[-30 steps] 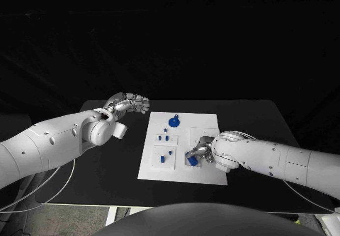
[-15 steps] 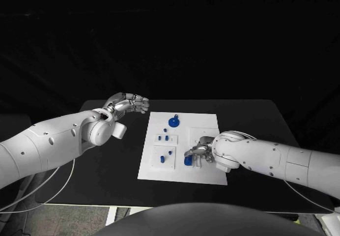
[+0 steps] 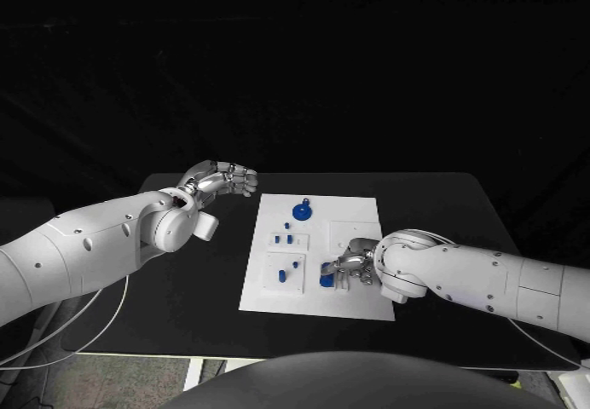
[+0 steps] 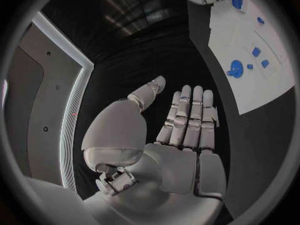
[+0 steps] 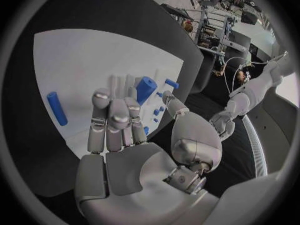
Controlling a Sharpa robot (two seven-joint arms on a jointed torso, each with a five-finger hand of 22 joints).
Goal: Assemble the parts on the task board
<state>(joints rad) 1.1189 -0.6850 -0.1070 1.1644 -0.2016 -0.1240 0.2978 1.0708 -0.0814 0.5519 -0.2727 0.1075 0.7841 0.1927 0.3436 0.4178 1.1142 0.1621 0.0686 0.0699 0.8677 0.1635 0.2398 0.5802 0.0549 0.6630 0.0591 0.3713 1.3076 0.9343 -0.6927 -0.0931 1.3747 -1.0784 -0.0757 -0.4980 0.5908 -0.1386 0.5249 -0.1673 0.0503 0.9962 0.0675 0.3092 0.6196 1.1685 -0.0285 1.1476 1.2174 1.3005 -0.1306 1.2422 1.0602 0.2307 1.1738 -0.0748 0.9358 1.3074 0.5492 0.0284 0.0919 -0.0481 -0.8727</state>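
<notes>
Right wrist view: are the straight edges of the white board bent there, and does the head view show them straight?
Right wrist view: yes, the task board edges curve with the fisheye lens. Head view: the task board edges run straight. Both views show it bright against the dark table.

— What does the task board (image 3: pixel 322 256) look like?
— A white rectangular plate lying flat, with raised white panels on it and several small blue parts.

— Which part stands out most?
— A round blue disc part (image 3: pixel 303 210) with a short stem, near the board's far edge.

— And nearer the board's middle?
— Three small blue pegs (image 3: pixel 286 239) sit close together, two of them on a panel, just nearer than the disc. A slim blue cylinder (image 3: pixel 286 275) lies slanted on the panel below them.

— Anything on the board's right side?
— A chunky blue block (image 3: pixel 328 278) at the right hand's (image 3: pixel 354 262) fingertips, close above the board; whether it touches is unclear.
</notes>
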